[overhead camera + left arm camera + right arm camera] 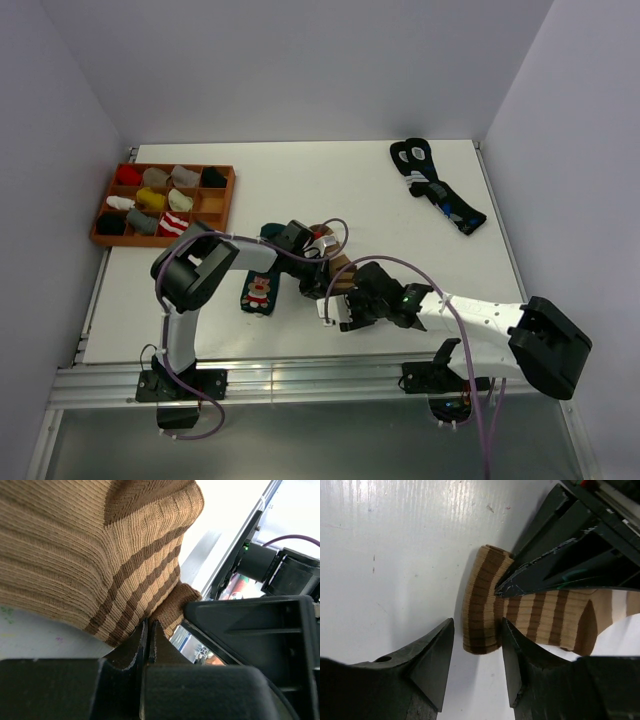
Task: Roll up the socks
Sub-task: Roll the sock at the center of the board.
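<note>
Right wrist: claw half-open astride sock

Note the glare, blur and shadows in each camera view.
Top external: even light, sharp, only soft shadows on the table. Left wrist: striped sock crisp, upper-right background washed out white, left gripper dark and underexposed. Right wrist: glare streaks along the table's top, right gripper dark in the foreground, sock's shadow soft.

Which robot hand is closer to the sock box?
Left. The left end effector sits right of the sock box, pinching the striped sock; the right end effector is farther right, open around its rolled end.
</note>
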You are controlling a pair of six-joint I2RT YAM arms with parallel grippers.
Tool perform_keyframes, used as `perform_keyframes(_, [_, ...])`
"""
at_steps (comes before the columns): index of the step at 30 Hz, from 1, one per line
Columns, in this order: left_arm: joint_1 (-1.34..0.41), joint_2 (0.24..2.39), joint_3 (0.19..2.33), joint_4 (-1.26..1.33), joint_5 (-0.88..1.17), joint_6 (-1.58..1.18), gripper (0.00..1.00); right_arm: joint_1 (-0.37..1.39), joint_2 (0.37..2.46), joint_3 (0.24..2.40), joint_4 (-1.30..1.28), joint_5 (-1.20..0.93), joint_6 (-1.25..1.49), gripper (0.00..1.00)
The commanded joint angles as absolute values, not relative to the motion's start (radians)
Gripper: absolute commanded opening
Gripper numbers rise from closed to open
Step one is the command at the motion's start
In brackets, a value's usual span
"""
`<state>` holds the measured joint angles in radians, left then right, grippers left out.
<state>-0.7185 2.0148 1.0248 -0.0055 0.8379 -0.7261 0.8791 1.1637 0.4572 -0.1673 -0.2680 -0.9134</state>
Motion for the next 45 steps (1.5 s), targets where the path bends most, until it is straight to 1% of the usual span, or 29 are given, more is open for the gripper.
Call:
perform_keyframes(1, [-0.724, 2.075, 1.008, -0.127, 0.724, -0.652, 0.00, 0.894, 1.183, 0.454, -0.127, -0.247, -0.910, 0.50])
perform_keyframes(7, [-0.718, 2.077, 1.019, -0.133, 0.732, -0.649, 0.00, 0.903, 1.201, 0.465, -0.120, -0.236, -0.896, 0.50])
perform_keyframes(11, [-0.718, 2.074, 1.016, -0.132, 0.736, -0.646, 0.00, 0.907, 1.250, 0.476, -0.097, -0.221, -0.884, 0.48])
perform_keyframes(12, [-0.716, 2.074, 1.014, -0.132, 0.736, -0.646, 0.00, 0.907, 1.259, 0.483, -0.097, -0.221, -0.881, 0.47])
perform_keyframes(13, [-0.716, 2.074, 1.012, -0.130, 0.736, -0.646, 0.00, 0.907, 1.267, 0.489, -0.098, -0.216, -0.874, 0.42])
perform_keyframes(17, [-0.713, 2.072, 0.999, -0.103, 0.742, -0.660, 0.00, 0.905, 1.285, 0.511, -0.118, -0.229, -0.854, 0.36])
perform_keyframes(18, [-0.713, 2.068, 0.991, -0.095, 0.745, -0.664, 0.00, 0.905, 1.295, 0.529, -0.129, -0.233, -0.845, 0.32])
perform_keyframes(20, [-0.710, 2.059, 0.979, -0.072, 0.739, -0.693, 0.04, 0.904, 1.319, 0.546, -0.164, -0.245, -0.839, 0.29])
perform_keyframes(21, [-0.710, 2.040, 0.959, -0.042, 0.733, -0.707, 0.10, 0.897, 1.322, 0.555, -0.173, -0.250, -0.835, 0.25])
perform_keyframes(23, [-0.709, 2.019, 0.925, -0.008, 0.716, -0.761, 0.16, 0.887, 1.324, 0.564, -0.212, -0.279, -0.836, 0.24])
perform_keyframes(24, [-0.710, 1.991, 0.916, 0.042, 0.709, -0.781, 0.23, 0.870, 1.322, 0.577, -0.228, -0.293, -0.836, 0.23])
perform_keyframes(27, [-0.709, 1.938, 0.882, 0.096, 0.663, -0.850, 0.27, 0.803, 1.313, 0.618, -0.319, -0.388, -0.854, 0.22])
perform_keyframes(28, [-0.709, 1.928, 0.874, 0.104, 0.638, -0.876, 0.30, 0.783, 1.318, 0.630, -0.365, -0.411, -0.859, 0.22])
perform_keyframes(30, [-0.707, 1.907, 0.867, 0.138, 0.618, -0.909, 0.31, 0.724, 1.324, 0.667, -0.412, -0.474, -0.879, 0.22])
perform_keyframes(38, [-0.713, 1.803, 0.775, 0.259, 0.447, -0.977, 0.32, 0.614, 1.456, 0.791, -0.682, -0.635, -0.975, 0.22])
perform_keyframes(45, [-0.747, 1.686, 0.658, 0.400, 0.290, -0.986, 0.30, 0.532, 1.696, 0.959, -0.966, -0.739, -1.089, 0.22])
